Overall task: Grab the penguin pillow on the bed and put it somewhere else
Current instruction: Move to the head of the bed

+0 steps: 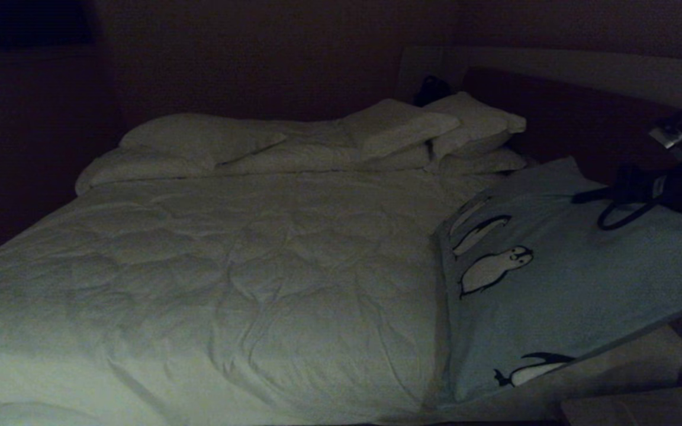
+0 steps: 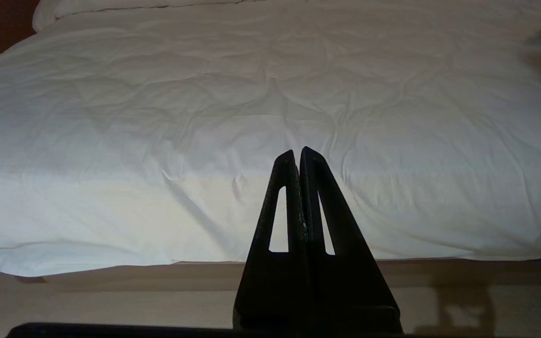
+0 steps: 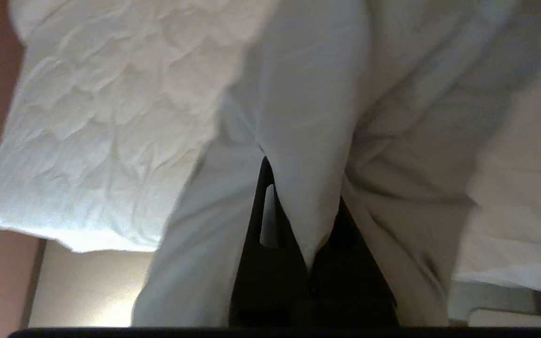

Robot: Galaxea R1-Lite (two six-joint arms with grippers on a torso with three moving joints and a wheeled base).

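Note:
The penguin pillow (image 1: pixel 560 284), pale blue-grey with black-and-white penguins along one edge, lies tilted over the right side of the bed (image 1: pixel 228 266), its far end raised off the duvet. My right gripper (image 1: pixel 584 196) reaches in from the right at that raised end. The right wrist view shows my right gripper (image 3: pixel 301 188) shut on a fold of the penguin pillow (image 3: pixel 308 117), which hangs down on both sides of the fingers. My left gripper (image 2: pixel 297 151) is shut and empty, held in front of the bed's near edge.
Several plain white pillows (image 1: pixel 199 139) are heaped along the back of the bed. A pale headboard (image 1: pixel 554 65) stands behind them with a small dark object (image 1: pixel 433 89) beside it. The pale bed frame (image 1: pixel 631 361) shows below the penguin pillow.

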